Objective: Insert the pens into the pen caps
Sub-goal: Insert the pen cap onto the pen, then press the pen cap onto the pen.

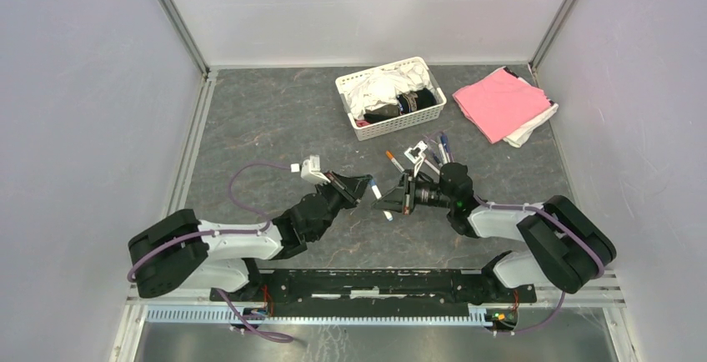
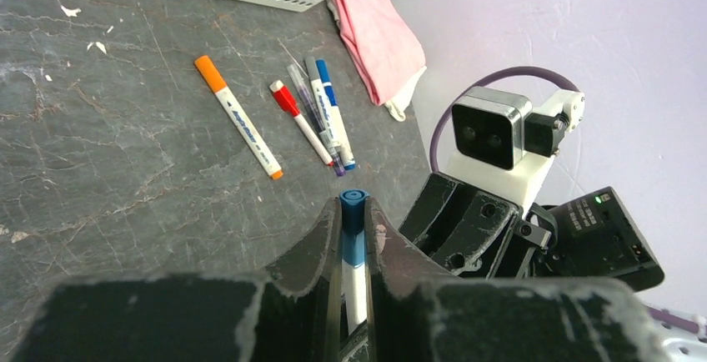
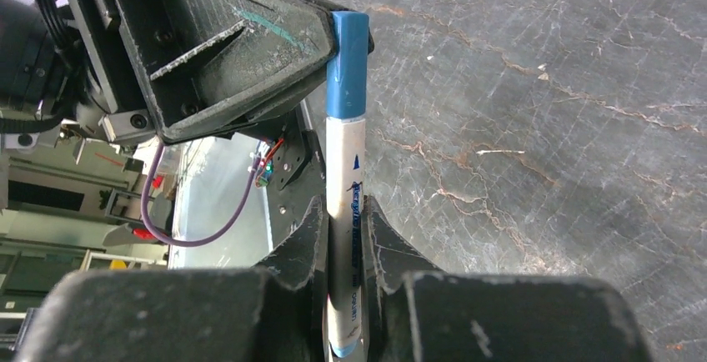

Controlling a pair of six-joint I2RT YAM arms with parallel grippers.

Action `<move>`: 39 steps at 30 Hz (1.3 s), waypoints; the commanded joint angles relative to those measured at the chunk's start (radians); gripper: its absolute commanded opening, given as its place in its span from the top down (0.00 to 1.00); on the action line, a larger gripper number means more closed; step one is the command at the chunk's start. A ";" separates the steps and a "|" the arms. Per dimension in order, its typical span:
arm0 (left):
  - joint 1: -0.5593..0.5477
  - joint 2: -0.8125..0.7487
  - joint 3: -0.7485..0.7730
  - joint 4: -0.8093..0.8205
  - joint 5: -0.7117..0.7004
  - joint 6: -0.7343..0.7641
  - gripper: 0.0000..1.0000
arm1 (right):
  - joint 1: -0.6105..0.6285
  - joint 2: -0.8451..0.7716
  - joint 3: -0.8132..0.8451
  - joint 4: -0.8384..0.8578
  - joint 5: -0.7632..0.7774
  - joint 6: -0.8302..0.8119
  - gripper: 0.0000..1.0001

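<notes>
**Blue cap on the pen, both grippers holding: take care with the release**

Your left gripper [image 2: 352, 227] is pressed together on the blue cap [image 2: 353, 205]. Your right gripper [image 3: 346, 233] pinches the white barrel of the same blue-ended pen [image 3: 343, 178]. The pen hangs between the two arms, above the near middle of the table [image 1: 275, 120]. In the right wrist view the cap sits over the pen's end, but you cannot see whether it is pushed fully home.

The danger, in my judgement, is this:
- **Early release:** if the cap is only half seated and you let go on one side, it may come off, or the pen may drop and roll.
- **Slipping barrel:** if you push more, the smooth barrel may slide through the right fingers, so the push does nothing.
- **Arms out of line:** if the arms are not on one line, the push bends the joint and can pop the cap away.
- **Grippers too close:** the two grippers are very near each other, and a small closing move could knock them together.

The orange pen [image 2: 238, 116], red pen [image 2: 298, 118], grey pen [image 2: 318, 99] and second blue pen [image 2: 335, 120] lie together on the table beyond the grippers. They look capped.

The white basket [image 1: 398, 125] at the far side holds a crumpled white cloth [image 1: 379, 87] and a dark object [image 1: 408, 103] that I cannot identify. No pen or cap shows in it. A folded pink cloth [image 1: 500, 102] lies to its right.
</notes>
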 commanded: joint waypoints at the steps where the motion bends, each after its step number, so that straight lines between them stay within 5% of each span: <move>1: -0.071 0.051 0.064 0.071 -0.011 0.082 0.98 | -0.015 -0.032 0.005 0.102 0.061 0.020 1.00; 9: -0.082 0.017 0.032 0.111 0.014 0.084 0.95 | -0.047 -0.081 0.007 0.104 0.033 -0.065 1.00; 23: -0.083 -0.190 0.061 -0.137 0.037 0.144 0.36 | -0.049 -0.147 0.019 0.131 -0.042 -0.150 1.00; 30: -0.081 -0.379 0.116 -0.350 0.100 0.357 0.01 | -0.058 -0.169 0.060 0.145 -0.208 -0.234 1.00; 39: -0.029 -0.333 0.193 -0.270 0.235 0.471 0.01 | -0.058 -0.184 0.084 0.164 -0.357 -0.257 1.00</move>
